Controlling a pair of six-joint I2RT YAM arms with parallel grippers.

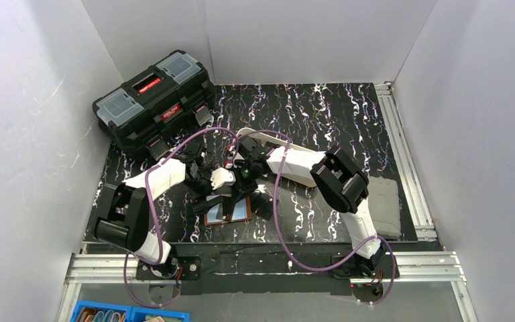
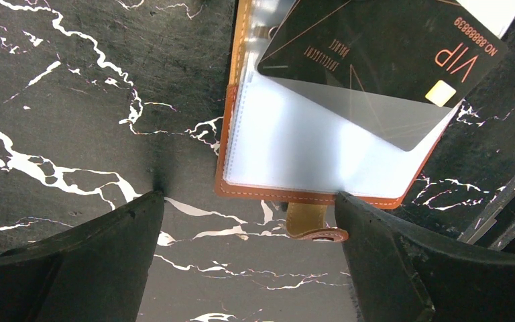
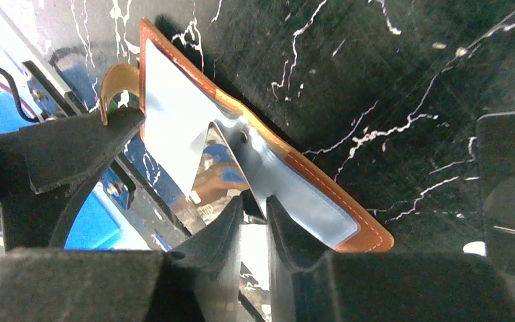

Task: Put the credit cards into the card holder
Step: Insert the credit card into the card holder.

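A black table (image 1: 349, 114) veined with white fills the floor of a white-walled enclosure. A large black toolbox (image 1: 153, 100) sits at its far left corner, and a flat grey rectangle (image 1: 383, 204) lies well off to the right. Two white robot arms reach in from the near edge, the left arm (image 1: 161, 176) and the right arm (image 1: 302, 164), and meet over the middle of the table. Beneath them the card holder (image 2: 295, 147), a small brown leather wallet, lies open and flat on the table with its clear plastic sleeves facing up. A black credit card (image 2: 375, 60) with copper "VIP" lettering and a gold chip sits at an angle above the translucent sleeve, mostly over the wallet with one corner sticking out past the wallet's edge. The left gripper (image 2: 248, 268) hangs just above the table with its jaws spread wide and nothing between them, at the wallet's left edge. The right gripper (image 3: 255, 215) has its jaws nearly together right at the card's outer edge; whether they actually pinch the card cannot be made out. The wallet's small brown snap strap (image 2: 308, 221) pokes out toward the left gripper.
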